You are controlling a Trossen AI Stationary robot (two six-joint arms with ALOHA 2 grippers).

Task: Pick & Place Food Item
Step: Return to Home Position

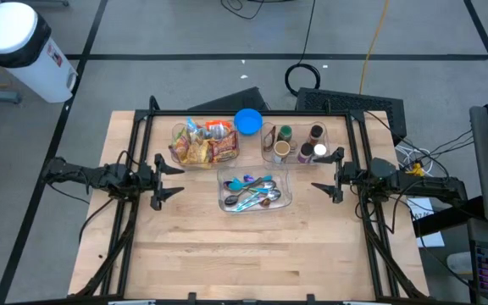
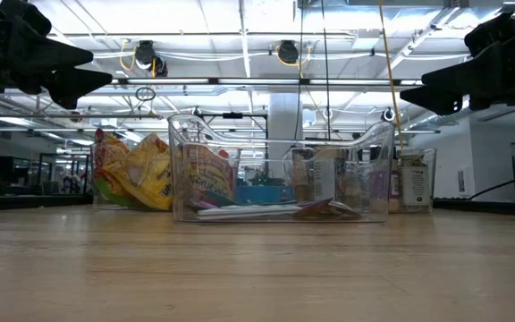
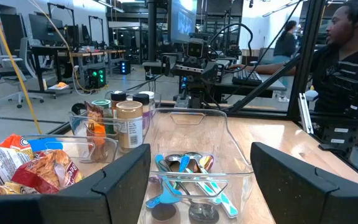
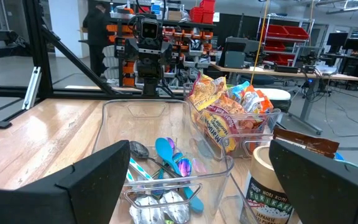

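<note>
Left gripper (image 1: 174, 180) and right gripper (image 1: 324, 174) both hang spread and empty above the table, facing each other across the spoon bin (image 1: 224, 202) that sits between them. Beyond it, the noodle bags (image 1: 203, 147) lie piled in the top left transparent bin (image 1: 174, 152), closer to the left arm. By my judgement, the only move left to make is a pull-back clear of the bins.

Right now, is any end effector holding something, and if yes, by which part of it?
Nothing is held. The left end effector and the right end effector are both open and empty.
</note>
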